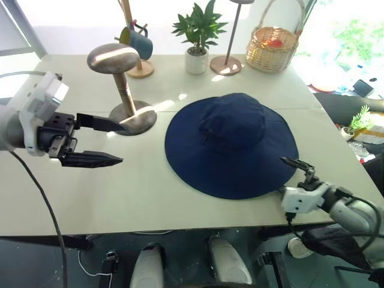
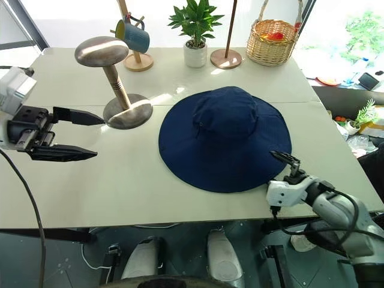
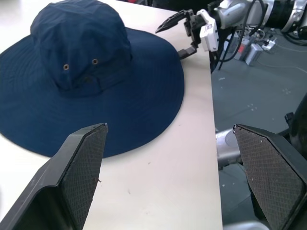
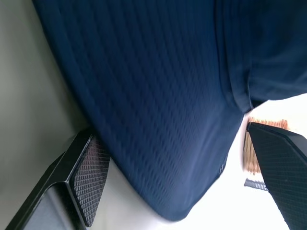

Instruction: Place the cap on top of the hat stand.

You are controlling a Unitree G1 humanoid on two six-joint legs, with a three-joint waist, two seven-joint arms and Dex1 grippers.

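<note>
Head views: navy cap flat on white table, crown up, just right of bronze hat stand; mug tree, potted plant, thin pole, basket along far edge. Left gripper above table left of stand, fingers apart, empty. Right gripper at cap's near-right brim edge.

Left wrist view: eyelets on cap crown; right gripper wide apart at brim edge.

Right wrist view: brim between spread fingers, not clamped.
</note>
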